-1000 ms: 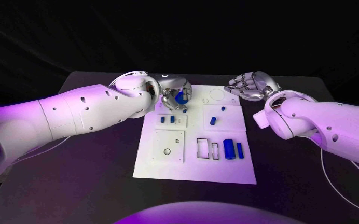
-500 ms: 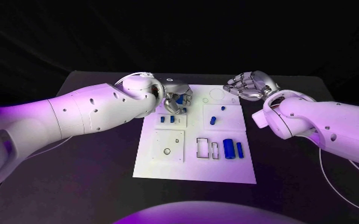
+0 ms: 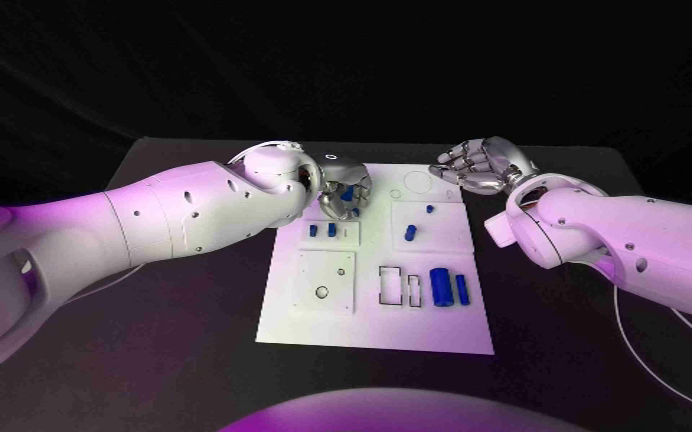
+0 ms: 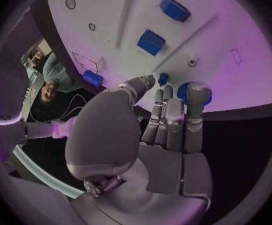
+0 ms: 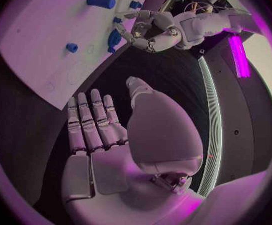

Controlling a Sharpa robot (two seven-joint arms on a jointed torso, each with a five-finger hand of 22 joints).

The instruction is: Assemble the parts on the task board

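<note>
The white task board (image 3: 375, 322) lies in the middle of the table. My left hand (image 3: 343, 192) is low over its far left corner, and its fingertips (image 4: 195, 92) close over a blue round disc (image 4: 184, 93) at the board's (image 4: 111, 15) surface. A small blue peg (image 4: 163, 78) stands beside the thumb. From the right wrist, the left hand (image 5: 151, 32) shows with the disc (image 5: 114, 37) under its fingers. My right hand (image 3: 483, 165) hovers off the board's far right corner, fingers (image 5: 92, 120) spread and holding nothing.
Two blue blocks (image 3: 323, 230) sit in a plate just nearer than the left hand. A blue peg (image 3: 411, 232) stands in the right plate. Two blue cylinders (image 3: 449, 288) lie beside empty rectangular slots (image 3: 392, 286). Bare black table (image 3: 173, 332) surrounds the board.
My left hand has sunk toward the board's far left corner and turned, so the blue disc is now mostly hidden under its fingers. The right hand has stayed put.
</note>
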